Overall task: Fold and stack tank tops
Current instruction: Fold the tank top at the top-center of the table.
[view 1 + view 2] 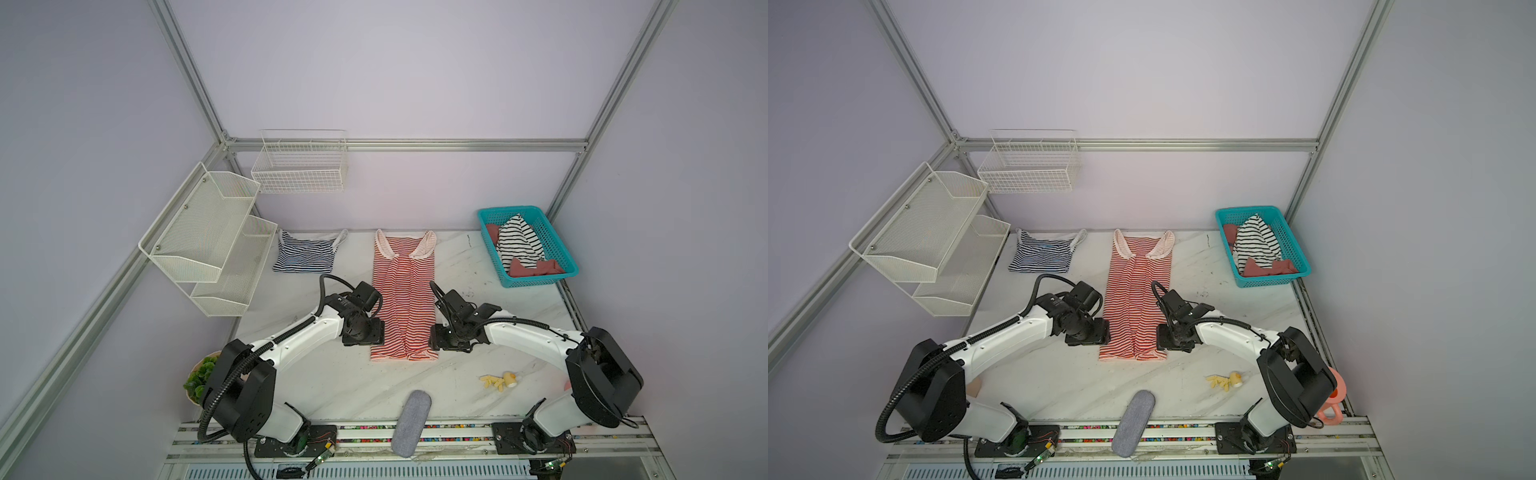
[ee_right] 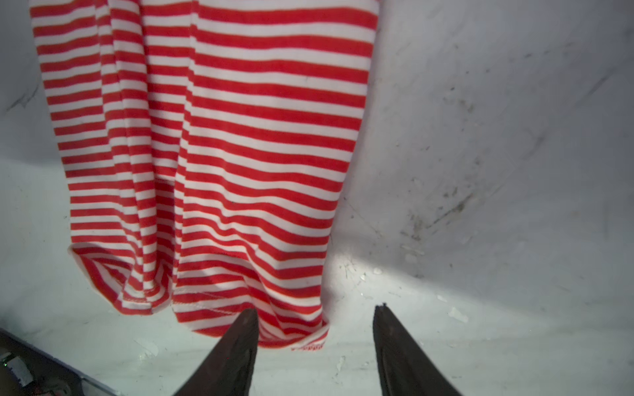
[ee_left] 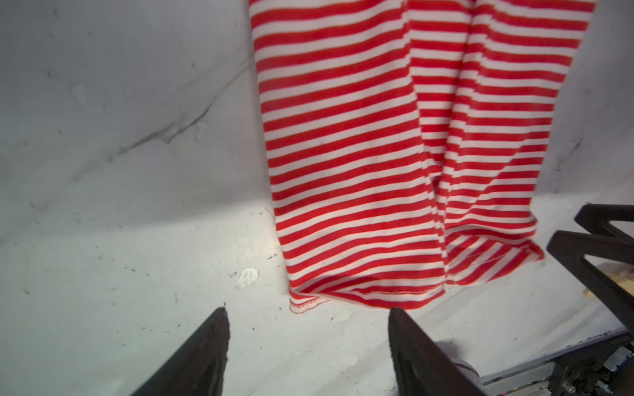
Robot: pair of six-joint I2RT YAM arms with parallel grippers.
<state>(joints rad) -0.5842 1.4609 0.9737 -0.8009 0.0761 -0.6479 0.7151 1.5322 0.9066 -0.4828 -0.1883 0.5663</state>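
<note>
Red-and-white tank top: lies in the middle of the table as a narrow lengthwise strip, straps toward the back wall, hem toward the robot, between the 2 arms.
Navy-and-white tank top: folded small at the back left of the table, well apart from the red one.
Left gripper: jaws spread, holding nothing; the hem's left corner lies just beyond the tips.
Right gripper: jaws spread, nothing pinched; the hem's right corner lies between them, with 1 finger over the cloth.
Risk, layers: the hem is stacked in several layers, so a shallow pinch probably takes only the top one and the side folds open on the lift.
Risk, skew: the 2 grippers sit differently against their corners; uneven grips likely drag the strip crooked, or the loose flaps slide apart along the middle ridge.
Wrist views only: the curled corners, hem stitching and the puckered ridge where the flaps meet.
Top views only: the straps, the folded navy shirt, and the teal basket holding more clothes.
</note>
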